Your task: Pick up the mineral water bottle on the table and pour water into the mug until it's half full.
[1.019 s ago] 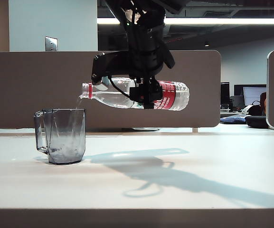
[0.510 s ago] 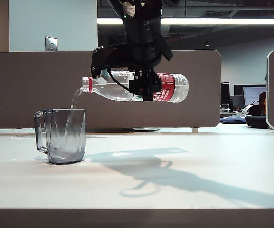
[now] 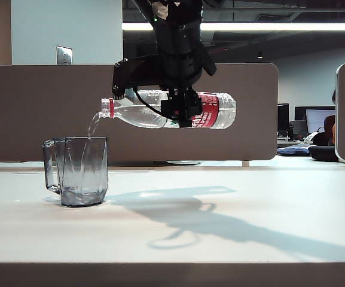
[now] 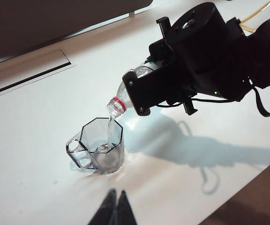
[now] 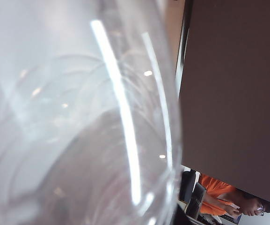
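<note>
The mineral water bottle [image 3: 142, 112] lies almost level in the air, its red-ringed neck pointing to the left, with my right gripper [image 3: 181, 111] shut on its middle. A thin stream of water [image 3: 92, 125] falls from its mouth into the smoky-grey mug [image 3: 79, 170], which stands on the table [image 3: 250, 203] with a little water at its bottom. The left wrist view shows the bottle [image 4: 118, 103] pouring into the mug [image 4: 99, 150]. My left gripper [image 4: 116, 206] hovers shut and empty, short of the mug. The clear bottle wall [image 5: 78, 131] fills the right wrist view.
A brown partition [image 3: 40, 107] runs along the table's far edge, with a cable slot [image 4: 27, 75] in the tabletop in front of it. A person in orange [image 5: 219, 192] sits beyond the partition. The table's front edge [image 3: 172, 263] is near the camera.
The bottle has shifted slightly left and up, and its neck has dipped. The faint trickle has become a steady stream into the mug. The left gripper has kept still.
</note>
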Robot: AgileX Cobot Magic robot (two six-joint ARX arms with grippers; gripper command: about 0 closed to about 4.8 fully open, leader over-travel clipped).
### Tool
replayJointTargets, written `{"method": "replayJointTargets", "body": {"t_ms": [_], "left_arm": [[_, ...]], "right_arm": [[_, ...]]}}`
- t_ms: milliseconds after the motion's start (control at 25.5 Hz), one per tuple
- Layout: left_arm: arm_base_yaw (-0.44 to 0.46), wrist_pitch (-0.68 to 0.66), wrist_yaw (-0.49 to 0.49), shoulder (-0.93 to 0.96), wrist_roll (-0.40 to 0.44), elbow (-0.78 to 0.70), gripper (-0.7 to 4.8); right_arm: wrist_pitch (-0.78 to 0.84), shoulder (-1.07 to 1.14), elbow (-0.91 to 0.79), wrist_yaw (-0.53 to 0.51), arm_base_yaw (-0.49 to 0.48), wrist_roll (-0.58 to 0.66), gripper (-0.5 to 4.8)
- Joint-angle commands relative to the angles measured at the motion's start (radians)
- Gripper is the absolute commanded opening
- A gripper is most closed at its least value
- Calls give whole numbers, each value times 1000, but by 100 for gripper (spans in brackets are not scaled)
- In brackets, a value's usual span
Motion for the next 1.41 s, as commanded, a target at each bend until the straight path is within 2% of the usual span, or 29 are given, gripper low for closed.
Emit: {"method": "replayJointTargets", "body": {"t_ms": [39,1411], "left_arm": [[-3,9,6,-1,-3,3,-5],[-3,6,7,-2,-3,3,-5]], "right_arm": [[29,-13,11,19,1,0,242],[36,-39,11,35,11,-26,242]]}}
